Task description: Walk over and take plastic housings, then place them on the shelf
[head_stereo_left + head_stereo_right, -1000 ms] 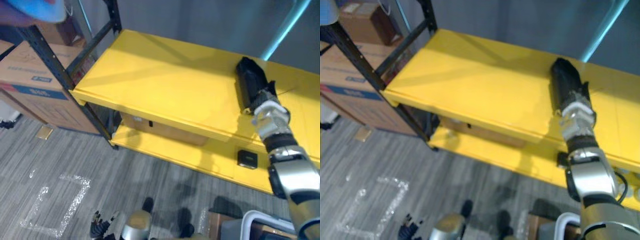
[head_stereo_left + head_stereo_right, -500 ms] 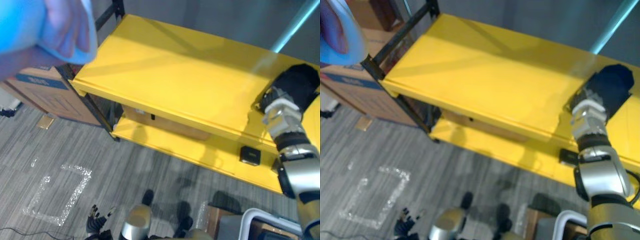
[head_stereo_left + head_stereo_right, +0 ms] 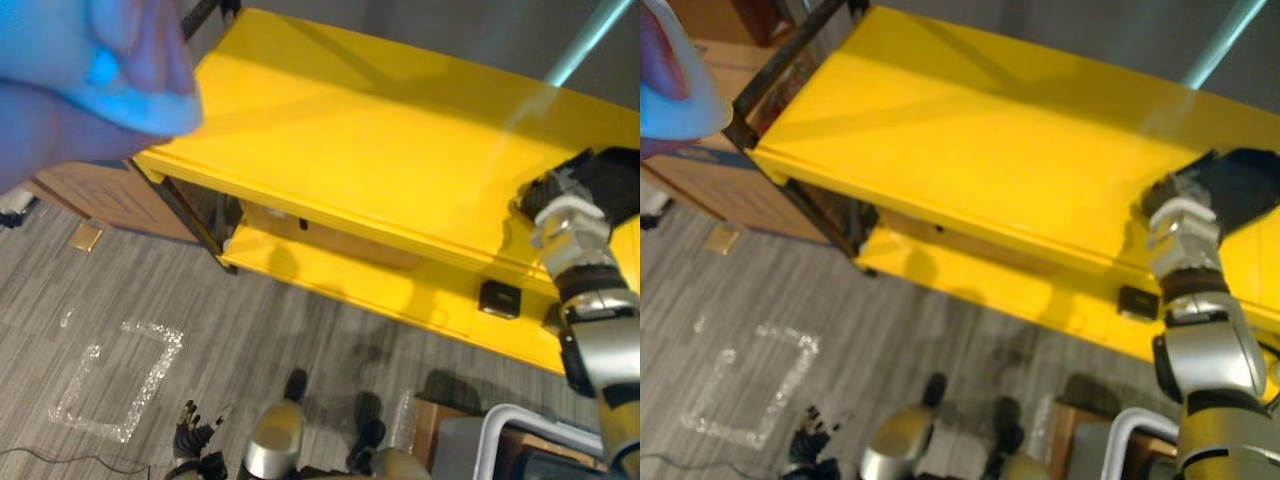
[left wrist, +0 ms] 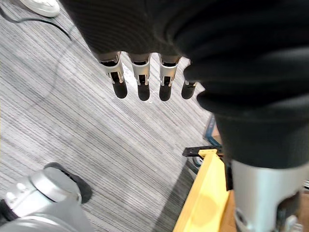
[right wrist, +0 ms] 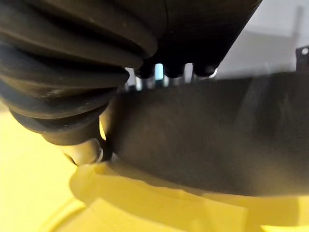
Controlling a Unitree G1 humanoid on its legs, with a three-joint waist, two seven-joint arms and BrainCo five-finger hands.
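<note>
A black plastic housing (image 3: 615, 180) is over the right end of the yellow shelf's top board (image 3: 380, 150), low above it or on it. My right hand (image 3: 1172, 196) is shut on it. In the right wrist view the fingers (image 5: 164, 72) reach over the housing (image 5: 207, 135) and the thumb (image 5: 88, 151) sits under its near edge. My left hand (image 3: 196, 441) hangs open low above the grey carpet, its fingers (image 4: 141, 82) straight.
A small black part (image 3: 499, 297) lies on the lower yellow board. A cardboard box (image 3: 335, 247) is under the top board and another (image 3: 95, 190) stands left of the black frame. Something blue and blurred (image 3: 90, 70) covers the upper left. A grey bin (image 3: 530, 440) is at lower right.
My right hand has carried the housing to the right along the top board and turned it. The blue thing has spread further across the upper left.
</note>
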